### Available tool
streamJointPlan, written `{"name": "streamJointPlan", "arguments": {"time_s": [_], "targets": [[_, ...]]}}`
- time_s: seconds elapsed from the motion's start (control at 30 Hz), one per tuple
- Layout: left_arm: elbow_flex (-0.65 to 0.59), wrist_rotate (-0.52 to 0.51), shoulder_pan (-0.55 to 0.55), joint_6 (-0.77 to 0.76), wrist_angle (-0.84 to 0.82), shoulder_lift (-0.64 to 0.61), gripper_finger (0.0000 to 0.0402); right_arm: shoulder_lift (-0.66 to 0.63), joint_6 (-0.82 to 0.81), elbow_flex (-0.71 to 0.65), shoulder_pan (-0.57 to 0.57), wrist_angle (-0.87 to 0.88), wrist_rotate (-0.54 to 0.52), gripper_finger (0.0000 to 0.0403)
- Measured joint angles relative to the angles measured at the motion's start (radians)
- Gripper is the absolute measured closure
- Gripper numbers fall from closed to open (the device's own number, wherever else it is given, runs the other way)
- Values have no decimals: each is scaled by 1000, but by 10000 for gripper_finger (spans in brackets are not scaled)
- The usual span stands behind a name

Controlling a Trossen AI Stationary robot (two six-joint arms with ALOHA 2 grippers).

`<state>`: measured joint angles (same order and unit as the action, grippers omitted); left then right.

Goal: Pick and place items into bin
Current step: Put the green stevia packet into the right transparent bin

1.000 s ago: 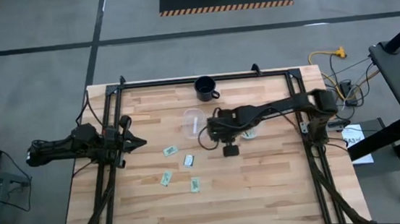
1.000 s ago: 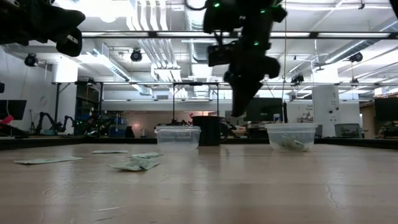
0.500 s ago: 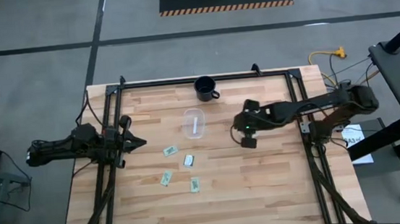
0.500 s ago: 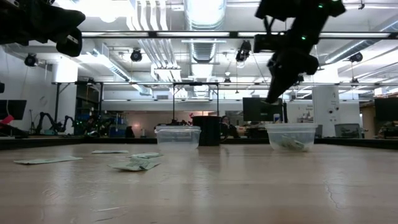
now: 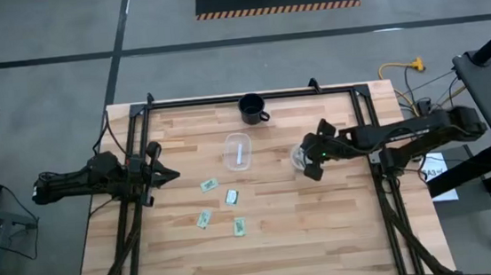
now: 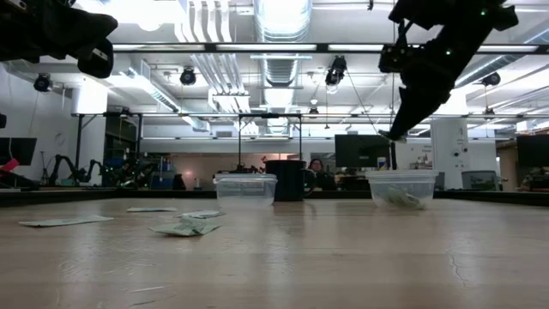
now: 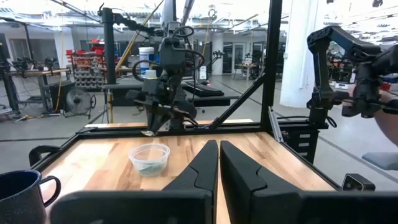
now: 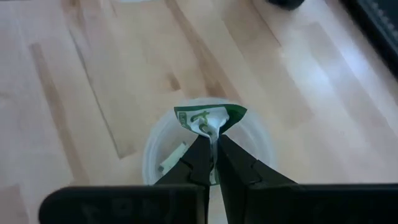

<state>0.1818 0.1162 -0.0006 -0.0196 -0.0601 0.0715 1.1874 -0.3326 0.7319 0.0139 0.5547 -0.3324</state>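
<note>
Right wrist view: right fingers (image 8: 211, 158) clenched on a green packet (image 8: 208, 119), seemingly above the clear cup (image 8: 261, 146); left fingers (image 7: 219, 163) clenched empty

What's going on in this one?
The right gripper is shut on a green and white packet, holding it above a clear cup on the right side of the wooden table. Four packets lie near the table's middle, by a second clear cup. The left gripper waits shut and empty at the left edge.
</note>
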Motion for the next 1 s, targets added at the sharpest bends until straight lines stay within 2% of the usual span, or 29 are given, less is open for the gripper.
{"name": "streamJointPlan", "arguments": {"time_s": [0.1, 0.17, 0.3, 0.63, 1.0], "targets": [[0, 0, 0, 0, 0, 0, 401, -19, -25, -1, -1, 28, 51, 394], [0, 0, 0, 0, 0, 0, 401, -23, -57, -1, -1, 12, 29, 394], [0, 0, 0, 0, 0, 0, 401, -23, -19, 14, 6, 37, -7, 394], [0, 0, 0, 0, 0, 0, 401, -22, 15, 20, 6, 39, -8, 394], [0, 0, 0, 0, 0, 0, 401, -21, 10, 20, 6, 39, -8, 368]]}}
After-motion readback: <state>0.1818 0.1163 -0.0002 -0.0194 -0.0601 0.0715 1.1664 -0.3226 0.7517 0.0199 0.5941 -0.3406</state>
